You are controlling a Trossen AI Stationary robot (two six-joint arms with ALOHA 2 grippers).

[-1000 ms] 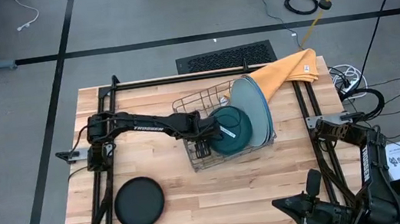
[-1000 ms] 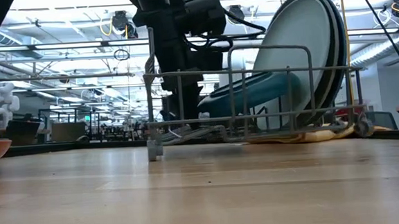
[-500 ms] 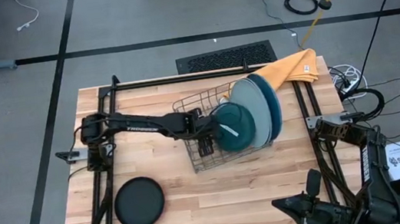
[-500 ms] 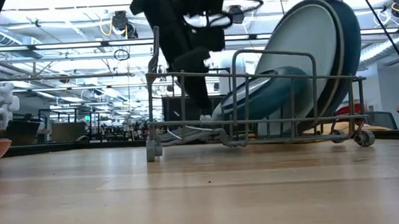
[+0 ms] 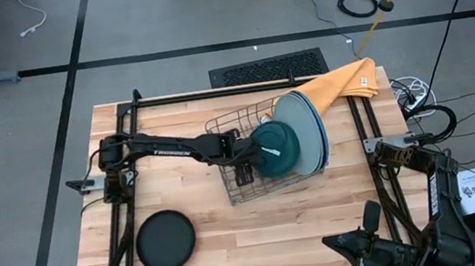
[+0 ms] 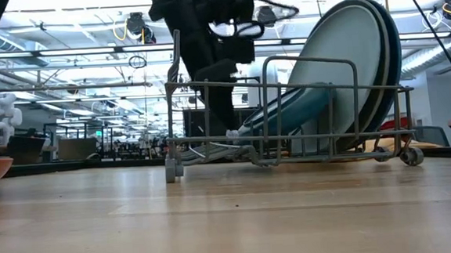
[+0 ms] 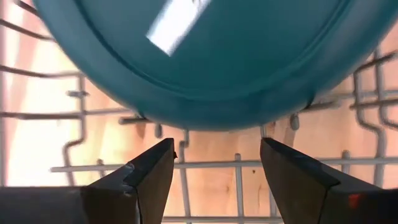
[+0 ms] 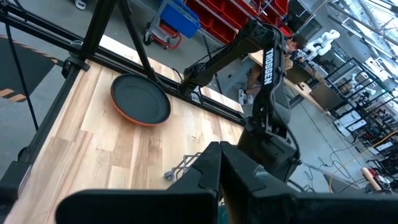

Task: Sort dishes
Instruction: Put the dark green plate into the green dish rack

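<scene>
Even, bright overhead light fills the high view, and the bench (image 5: pixel 260 231) carries only soft, short shadows. In the low view the ceiling lamps (image 6: pixel 137 23) burn out to white and the arm stands nearly in silhouette. The left wrist view is overexposed: a white glare streak crosses the dark teal plate (image 7: pixel 249 56) (soft and out of focus), and the wood behind washes pale. The right wrist view is sharp farther off, blurred close up.

Small plate (image 5: pixel 276 146) in rack (image 5: pixel 237 186), leaning on large plates (image 5: pixel 303 124) behind, another plate (image 5: pixel 164 241) on table (image 5: pixel 261 240)
</scene>
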